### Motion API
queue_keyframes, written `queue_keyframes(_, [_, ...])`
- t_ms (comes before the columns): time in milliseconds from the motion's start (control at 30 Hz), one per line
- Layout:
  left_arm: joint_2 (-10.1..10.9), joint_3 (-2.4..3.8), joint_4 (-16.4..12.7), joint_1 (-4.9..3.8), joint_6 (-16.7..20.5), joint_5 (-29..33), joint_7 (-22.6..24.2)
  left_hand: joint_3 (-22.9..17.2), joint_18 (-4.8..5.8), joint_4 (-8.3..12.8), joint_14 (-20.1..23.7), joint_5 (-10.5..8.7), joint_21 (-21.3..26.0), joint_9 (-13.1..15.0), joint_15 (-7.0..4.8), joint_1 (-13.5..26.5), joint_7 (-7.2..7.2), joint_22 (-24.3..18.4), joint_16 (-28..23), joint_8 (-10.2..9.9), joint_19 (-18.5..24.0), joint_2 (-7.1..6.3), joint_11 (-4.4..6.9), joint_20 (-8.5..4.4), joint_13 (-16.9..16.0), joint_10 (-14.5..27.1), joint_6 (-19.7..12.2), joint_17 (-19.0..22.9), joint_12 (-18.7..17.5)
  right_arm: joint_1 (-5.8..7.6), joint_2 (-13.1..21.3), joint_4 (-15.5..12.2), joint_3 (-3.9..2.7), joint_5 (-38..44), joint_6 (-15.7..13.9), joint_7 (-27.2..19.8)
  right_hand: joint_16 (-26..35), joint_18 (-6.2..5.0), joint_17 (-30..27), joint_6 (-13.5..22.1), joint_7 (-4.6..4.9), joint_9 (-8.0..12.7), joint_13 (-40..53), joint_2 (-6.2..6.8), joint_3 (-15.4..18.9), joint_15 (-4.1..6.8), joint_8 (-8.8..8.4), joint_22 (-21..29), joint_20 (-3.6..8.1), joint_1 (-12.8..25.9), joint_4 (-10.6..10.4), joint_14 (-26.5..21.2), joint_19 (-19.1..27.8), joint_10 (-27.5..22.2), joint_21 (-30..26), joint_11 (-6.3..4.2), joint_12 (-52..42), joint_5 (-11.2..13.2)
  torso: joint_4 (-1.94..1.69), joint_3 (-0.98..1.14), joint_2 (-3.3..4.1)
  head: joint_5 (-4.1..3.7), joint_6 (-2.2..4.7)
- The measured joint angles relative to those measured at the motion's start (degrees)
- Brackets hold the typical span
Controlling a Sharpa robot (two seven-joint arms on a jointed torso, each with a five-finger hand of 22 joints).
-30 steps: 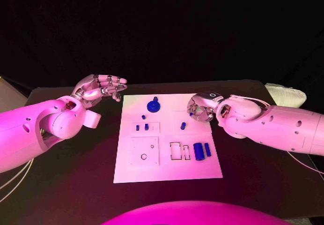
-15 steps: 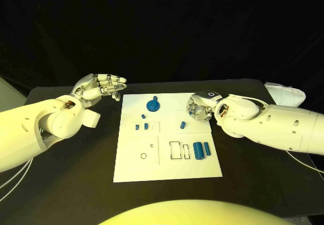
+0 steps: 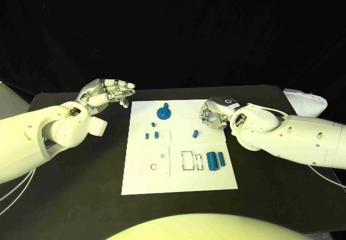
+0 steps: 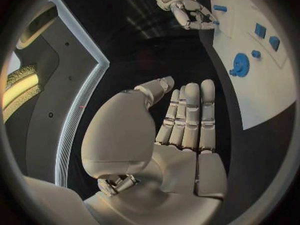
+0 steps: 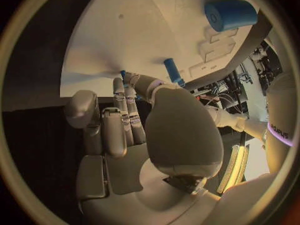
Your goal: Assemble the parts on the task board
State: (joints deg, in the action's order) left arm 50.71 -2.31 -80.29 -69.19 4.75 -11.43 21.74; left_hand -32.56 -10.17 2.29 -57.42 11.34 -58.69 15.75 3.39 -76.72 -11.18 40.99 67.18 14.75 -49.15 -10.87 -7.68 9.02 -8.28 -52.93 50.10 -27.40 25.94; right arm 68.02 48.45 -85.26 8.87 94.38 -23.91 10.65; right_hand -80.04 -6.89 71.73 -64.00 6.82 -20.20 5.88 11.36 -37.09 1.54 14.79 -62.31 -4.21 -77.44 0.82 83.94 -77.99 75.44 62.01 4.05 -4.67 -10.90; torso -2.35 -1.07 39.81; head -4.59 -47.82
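Observation:
The white task board (image 3: 180,182) lies mid-table. On it are a blue gear (image 3: 164,112), several small blue pegs such as one at the right (image 3: 195,133), and two blue cylinders (image 3: 212,160) near the right edge. My left hand (image 3: 108,92) hovers off the board's far left corner, turned side-on, its straight fingers (image 4: 187,120) holding nothing; the gear (image 4: 239,65) lies beyond them. My right hand (image 3: 215,114) hangs over the board's upper right part, fingers bent downward. From its wrist, the fingertips (image 5: 125,120) hold a small blue peg and another lies just past them.
Rectangular cut-outs (image 3: 191,160) and a square plate with a round hole (image 3: 153,161) mark the board's near half. A white bundle (image 3: 306,102) sits at the table's right edge. Black table (image 3: 72,175) surrounds the board.
My right forearm has sunk a little and shifted slightly right, while its hand stays over the same spot. The left hand and the parts have not moved.

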Motion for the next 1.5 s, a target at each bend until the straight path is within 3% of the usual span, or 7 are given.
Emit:
queue_keyframes(400, [-0.56, -0.01, 0.58, 0.04, 0.95, 0.22, 0.24, 0.32, 0.0, 0.0, 0.2, 0.0, 0.51, 0.0, 0.2, 0.05, -0.16, -0.3, 0.0, 0.03, -0.21, -0.05, -0.21, 0.21, 0.05, 0.63, -0.57, 0.06, 0.0, 1.41, 3.0, -6.38, -0.45, -0.16, -5.19, 0.15, 0.01, -0.01, 0.06, 0.1, -0.11, -0.15, -0.25, -0.44, -0.07, -0.01, 0.01, -0.26, 0.0, -0.45, 0.22, 0.0, 0.0, 0.0, 0.0, 0.0, 0.08, 0.06, 0.2, 0.05, -0.22, 0.21, 0.34])
queue_keyframes(633, [-0.82, -0.01, 0.7, 0.22, 1.76, 0.56, 0.46, 0.32, 0.0, 0.0, 0.2, 0.0, 0.57, 0.0, 0.2, 0.05, -0.16, -0.37, 0.0, 0.03, -0.21, -0.05, -0.21, 0.21, 0.05, 0.62, -0.57, 0.05, 0.0, 1.27, 3.19, -10.64, -0.49, -0.56, -6.75, -0.02, 0.01, -0.01, 0.14, 0.11, -0.11, -0.12, -0.21, -0.75, -0.06, -0.01, 0.28, -0.26, 0.0, -0.76, 0.23, 0.0, 0.0, 0.0, 0.0, 0.0, 0.18, 0.16, 0.01, 0.06, -0.54, 0.49, 0.1])
queue_keyframes(933, [-1.19, -0.01, 0.64, 0.4, 2.39, 0.91, 0.65, 0.47, 0.0, -0.16, 0.2, 0.0, 0.57, -0.05, 0.2, 0.05, -0.16, -0.42, 0.0, 0.03, -0.21, -0.05, -0.21, 0.21, 0.05, 1.03, -0.57, 0.05, 0.0, -0.56, 0.55, -14.62, -0.18, -0.68, -7.21, -0.45, 0.04, -0.02, 0.13, 0.04, -0.03, -0.11, -0.08, -0.82, 0.02, -0.02, 0.26, -0.18, 0.0, -0.84, 0.3, 0.01, 0.0, 0.0, 0.0, 0.0, 0.3, 0.28, -0.2, -0.07, -0.64, 1.76, -0.35])
queue_keyframes(1200, [-1.69, -0.01, 0.15, 0.44, 2.7, 1.1, 0.68, 0.47, 0.0, -0.16, 0.2, 0.0, 0.57, -0.05, 0.2, 0.05, -0.16, -0.42, 0.0, 0.03, -0.21, -0.05, -0.21, 0.21, 0.04, 1.03, -0.56, 0.1, 0.0, -2.81, -3.14, -14.61, 0.54, 0.11, -7.11, -0.62, 0.04, -0.04, -0.11, 0.03, -0.01, -0.21, -0.08, -0.82, -0.14, -0.02, 0.23, 0.1, 0.0, -0.84, 0.47, 0.01, 0.01, 0.0, 0.0, 0.0, 0.3, 0.01, -0.43, -0.29, -0.61, 2.93, -0.79])
queue_keyframes(1500, [-2.57, -0.02, -0.03, 0.45, 3.05, 1.18, 0.66, 0.47, 0.0, -0.16, 0.2, 0.0, 0.57, -0.04, 0.2, 0.05, -0.16, -0.47, 0.0, 0.1, -0.2, -0.05, -0.21, 0.21, 0.04, 1.03, -0.56, 0.1, 0.2, -5.07, -5.75, -13.75, 0.73, 1.78, -6.65, -0.29, 0.04, -0.12, -0.18, 0.03, -0.01, -0.29, -0.08, -0.81, -0.23, -0.02, 0.0, 0.2, 0.21, -0.84, 0.38, 0.01, 0.23, 0.0, -0.28, 0.0, 0.31, -0.07, -0.68, -0.31, -0.64, 3.78, -1.25])
